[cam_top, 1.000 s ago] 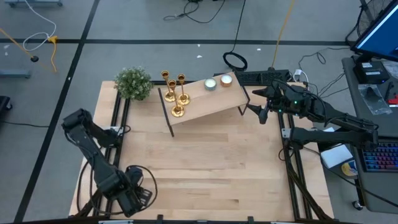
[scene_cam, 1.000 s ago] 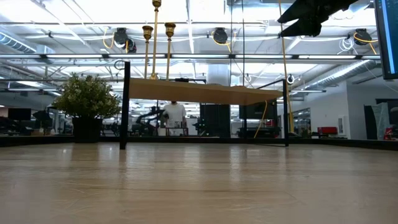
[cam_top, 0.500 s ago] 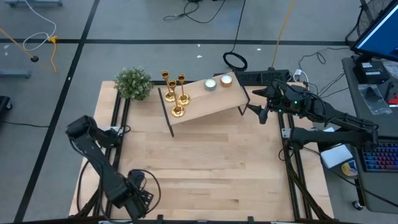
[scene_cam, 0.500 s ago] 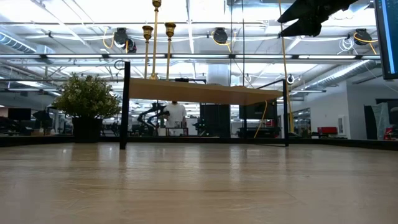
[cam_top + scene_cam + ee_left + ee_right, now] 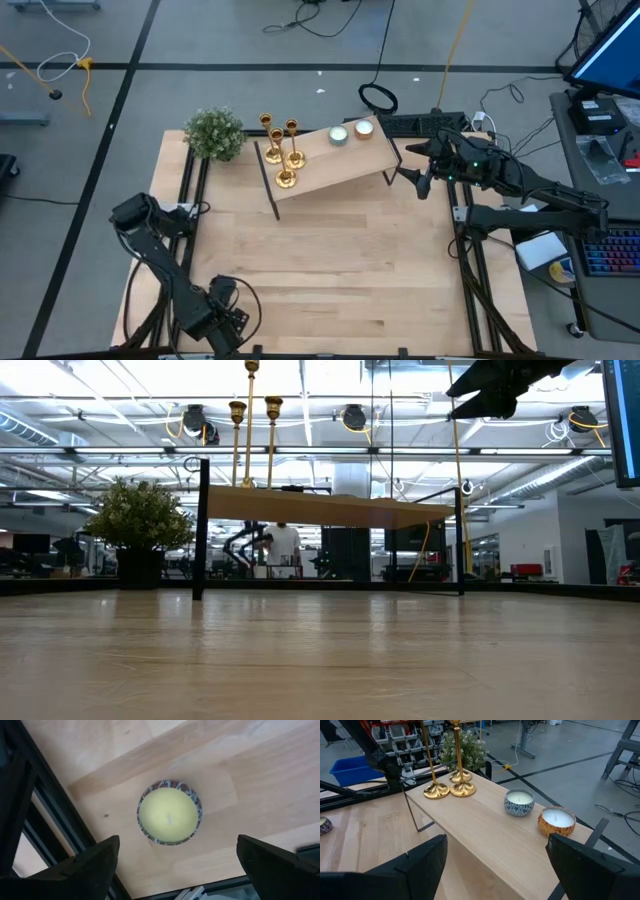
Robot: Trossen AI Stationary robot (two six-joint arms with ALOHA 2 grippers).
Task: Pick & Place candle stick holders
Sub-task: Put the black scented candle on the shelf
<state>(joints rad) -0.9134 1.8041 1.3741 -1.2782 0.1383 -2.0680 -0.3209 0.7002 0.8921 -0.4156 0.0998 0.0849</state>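
Observation:
Three gold candle stick holders (image 5: 281,152) stand upright on their round bases at the left end of a raised wooden shelf (image 5: 340,165); they also show in the low view (image 5: 250,420) and the right wrist view (image 5: 445,787). My left gripper (image 5: 225,320) is at the table's near left corner, far from them. It points down, open (image 5: 177,851), its fingers on either side of a yellow candle in a patterned tin (image 5: 169,812) on the table, without touching it. My right gripper (image 5: 420,180) hangs open (image 5: 495,870) in the air off the shelf's right end.
A white candle in a blue tin (image 5: 519,801) and one in an orange tin (image 5: 556,821) sit on the shelf's right half. A small green plant (image 5: 214,133) stands at the far left corner. The table's middle (image 5: 330,250) is bare wood. A person (image 5: 283,545) is far behind the table.
My left gripper has sunk toward the table at the near left corner and shifted a little toward the near edge, its elbow dropping with it. The right arm and the holders have kept still.

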